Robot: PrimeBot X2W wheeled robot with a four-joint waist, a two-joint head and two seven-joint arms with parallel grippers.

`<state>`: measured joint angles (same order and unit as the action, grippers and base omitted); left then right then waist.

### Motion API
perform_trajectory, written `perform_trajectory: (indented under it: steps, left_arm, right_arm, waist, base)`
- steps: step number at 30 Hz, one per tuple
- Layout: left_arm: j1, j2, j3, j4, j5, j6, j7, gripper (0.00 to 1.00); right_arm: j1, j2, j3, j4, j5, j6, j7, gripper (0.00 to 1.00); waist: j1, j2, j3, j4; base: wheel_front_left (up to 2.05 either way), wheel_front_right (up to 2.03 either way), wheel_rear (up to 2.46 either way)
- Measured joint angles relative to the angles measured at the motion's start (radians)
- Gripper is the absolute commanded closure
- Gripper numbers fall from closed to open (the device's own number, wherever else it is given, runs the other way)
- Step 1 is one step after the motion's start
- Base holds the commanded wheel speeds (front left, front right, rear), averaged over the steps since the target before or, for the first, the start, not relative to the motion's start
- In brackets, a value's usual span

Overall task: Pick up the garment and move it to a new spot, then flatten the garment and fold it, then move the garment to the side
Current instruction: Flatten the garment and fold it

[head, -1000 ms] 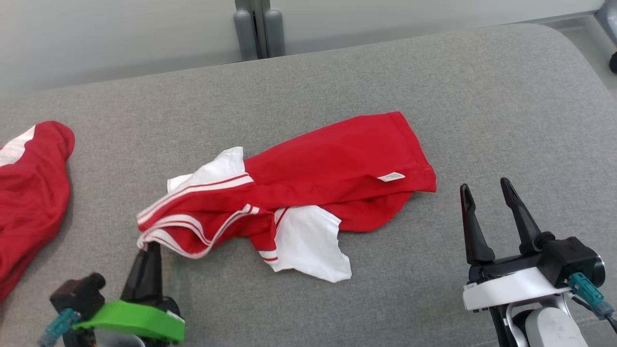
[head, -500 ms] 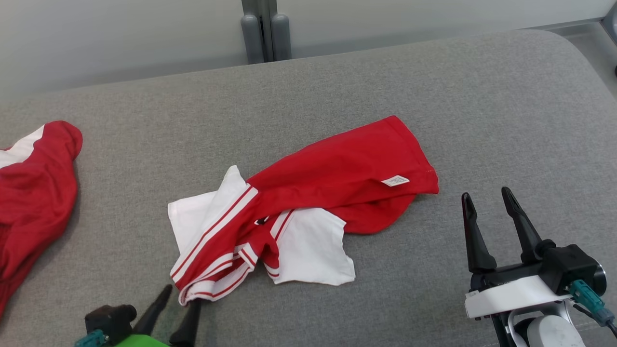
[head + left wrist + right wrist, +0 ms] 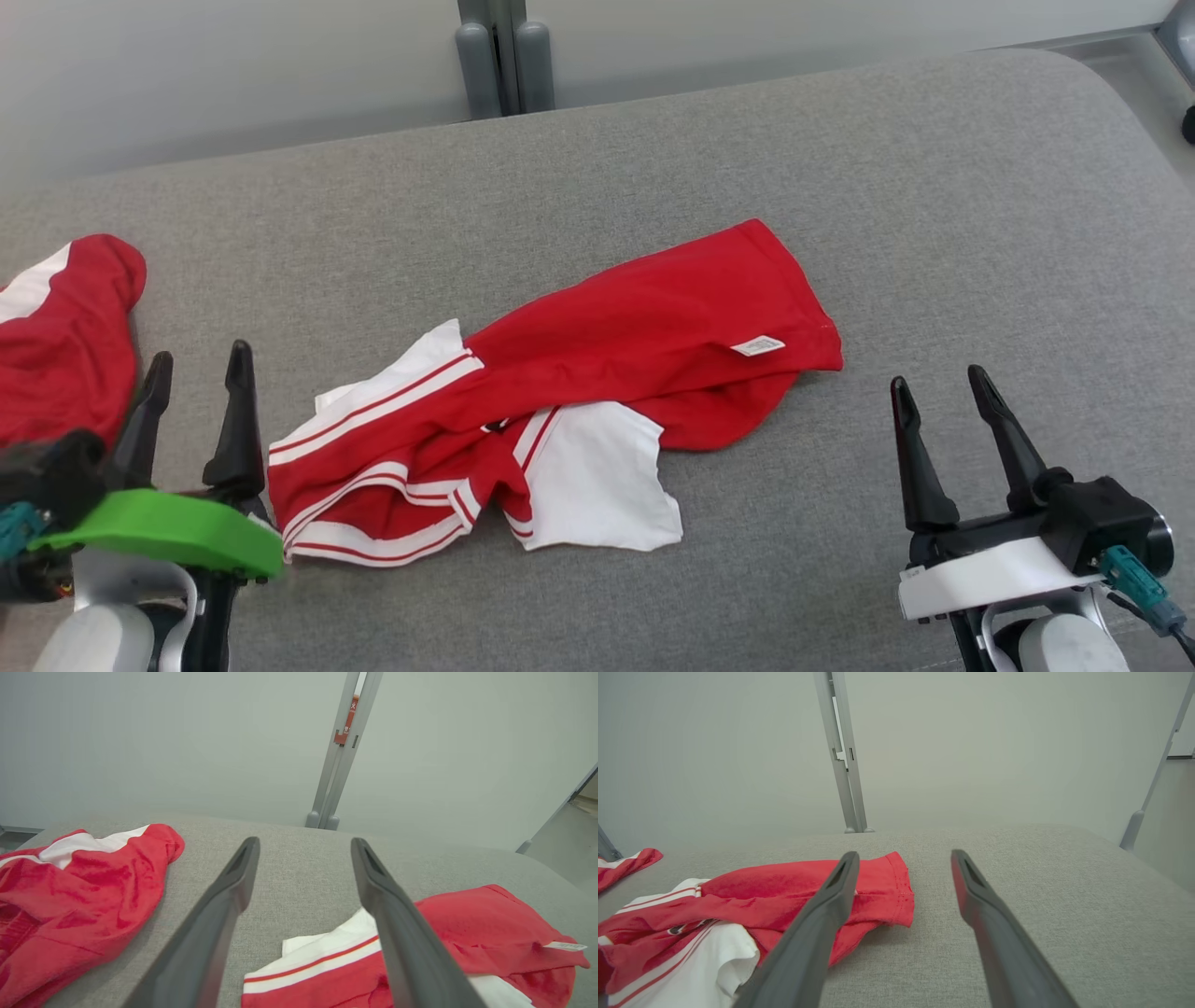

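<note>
The garment (image 3: 616,345), a red shirt with white panels and red-and-white striped trim, lies crumpled mid-surface on the grey cushion (image 3: 653,159). Its small white label faces up near the right hem. My left gripper (image 3: 201,355) stands open just left of the garment's striped edge, holding nothing. The left wrist view has its fingers (image 3: 304,842) spread, with the garment (image 3: 490,924) beyond the right finger. My right gripper (image 3: 937,378) is open and empty, to the right of the garment's hem. Seen from the right wrist, that gripper (image 3: 904,855) has the garment (image 3: 784,891) behind its left finger.
A second red and white cloth (image 3: 56,355) lies bunched at the cushion's left edge, close to my left gripper, and also shows as the cloth (image 3: 79,891). A grey post (image 3: 495,56) stands behind the cushion. The cushion's right corner (image 3: 1102,103) is rounded.
My left gripper has let go of the garment's striped edge, opened, and moved to the left of the garment. The striped part has settled onto the cushion. The right gripper has stayed put.
</note>
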<state>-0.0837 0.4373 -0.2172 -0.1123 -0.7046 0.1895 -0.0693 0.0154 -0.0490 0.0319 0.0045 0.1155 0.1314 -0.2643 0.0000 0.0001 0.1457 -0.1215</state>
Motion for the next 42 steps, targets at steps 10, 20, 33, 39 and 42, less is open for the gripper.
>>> perform_trajectory:
  steps: [10, 20, 33, 39, 42]
  left_arm:
    - [-0.274, -0.004, -0.147, 0.490, 0.077, -0.103, 0.094, 0.00]
    - [-0.402, -0.030, -0.231, 0.732, 0.119, -0.190, 0.110, 0.00]
    - [-0.424, -0.024, -0.262, 0.769, 0.142, -0.208, 0.091, 0.00]
    - [-0.410, -0.017, -0.279, 0.779, 0.132, -0.217, 0.145, 0.56]
    - [-0.405, -0.016, -0.290, 0.770, 0.120, -0.238, 0.175, 1.00]
  right_arm:
    - [-0.033, -0.001, 0.013, -0.010, -0.025, 0.000, 0.000, 0.00]
    - [-0.046, 0.000, 0.015, -0.012, -0.030, 0.000, 0.000, 0.00]
    - [-0.057, 0.000, 0.020, -0.011, -0.004, 0.000, 0.000, 0.00]
    - [-0.057, 0.000, 0.021, -0.010, 0.004, 0.000, 0.000, 0.00]
    - [-0.057, 0.000, 0.020, -0.010, 0.005, 0.000, 0.000, 0.00]
  waist:
    - [0.0000, 0.0000, 0.063, 0.001]
    - [0.0000, 0.0000, 0.109, -0.004]
    - [0.0000, 0.0000, 0.107, -0.039]
    - [0.0000, 0.0000, 0.103, -0.053]
    - [0.0000, 0.0000, 0.100, -0.060]
  base:
    - [0.00, 0.00, 0.00]
    - [0.00, 0.00, 0.00]
    - [0.00, 0.00, 0.00]
    - [0.00, 0.00, 0.00]
    - [0.00, 0.00, 0.00]
